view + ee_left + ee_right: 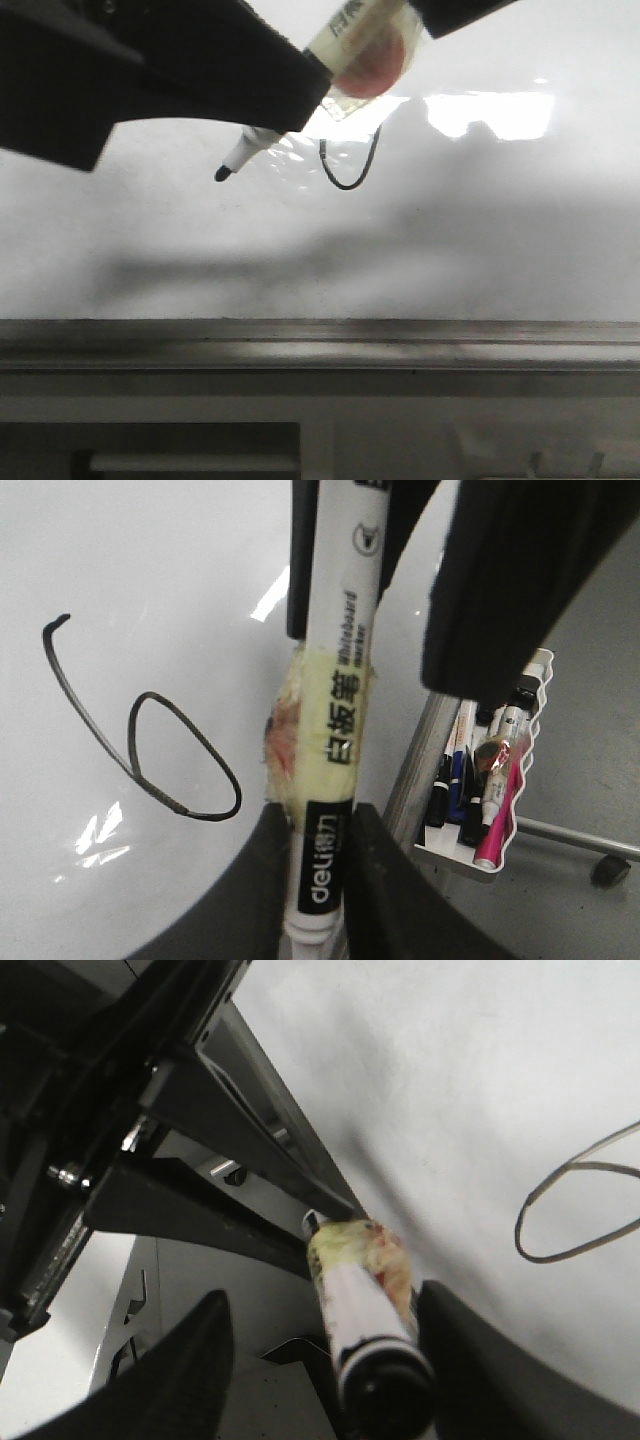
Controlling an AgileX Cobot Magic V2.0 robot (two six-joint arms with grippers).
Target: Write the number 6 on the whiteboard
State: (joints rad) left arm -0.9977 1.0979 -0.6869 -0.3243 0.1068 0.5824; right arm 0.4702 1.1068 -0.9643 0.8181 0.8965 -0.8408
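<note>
White and glossy, the whiteboard (500,230) fills most of the front view, with bright glare on it just beside the number 6 (345,187). A grey ledge (320,345) runs along the board's lower edge, well below the number.

Up and to the left of the number in the front view, the dark left gripper (290,95) is closed tight on a marker (245,150). The left wrist view shows its two fingers (318,860) pinching the white barrel (335,680) from both sides.

The right gripper (325,1360) sits at the marker's rear end (360,1300). Its fingers are spread wider than the barrel, with a clear gap on one side and the other finger close against it.

A white tray of pens (490,780) hangs off the board's edge, on the far side of the marker from the number.

The marker slants down, and its black tip lies left of the number and apart from the line.

The number (133,750) is a thin dark stroke on the board (150,570): a long curve hooked at one end, with an oval loop at the other. Only its loop (518,1228) shows in the right wrist view, and the front view shows just a small curved part.

Yellowish tape (320,720) with a reddish stain wraps the barrel's middle.
</note>
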